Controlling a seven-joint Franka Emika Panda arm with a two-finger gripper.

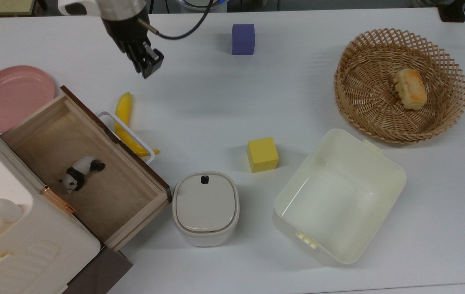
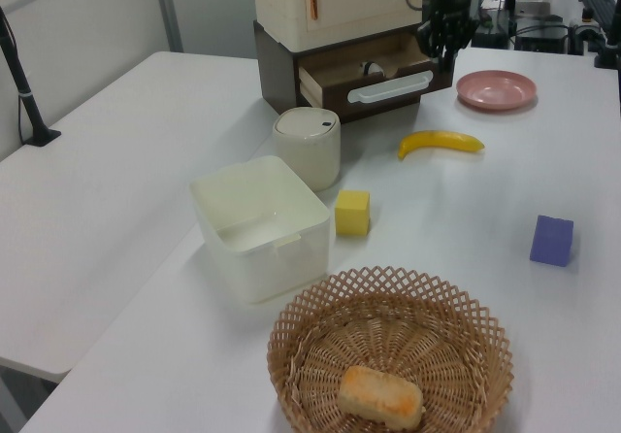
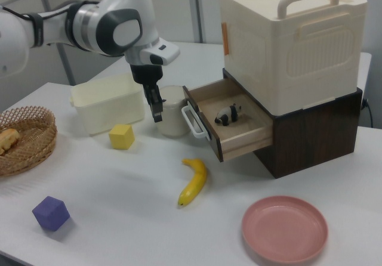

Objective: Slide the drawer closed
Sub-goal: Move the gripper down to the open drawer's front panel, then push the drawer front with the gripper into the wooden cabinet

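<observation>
The drawer [image 1: 118, 198] stands pulled far out of the cream cabinet [image 1: 20, 245] at the top view's lower left. It is a light-wood box with a dark brown front panel [image 1: 112, 136] and a white loop handle [image 1: 105, 116]. A small panda figure [image 1: 79, 173] lies inside it. My gripper [image 1: 147, 67] hangs partly open and holds nothing, above the table, up and to the right of the drawer's front in the top view. In the right view the gripper [image 3: 157, 114] is just left of the handle [image 3: 191, 121], apart from it. The left view shows the gripper [image 2: 441, 45] over the drawer [image 2: 378, 76].
A banana [image 1: 124, 110] lies against the handle, partly under it. A white lidded container [image 1: 205, 208] stands close to the drawer's front corner. Further right are a yellow cube [image 1: 262, 154], a cream bin [image 1: 391, 171], a purple cube [image 1: 243, 38] and a basket [image 1: 363, 94]. A pink plate [image 1: 12, 96] lies behind the drawer.
</observation>
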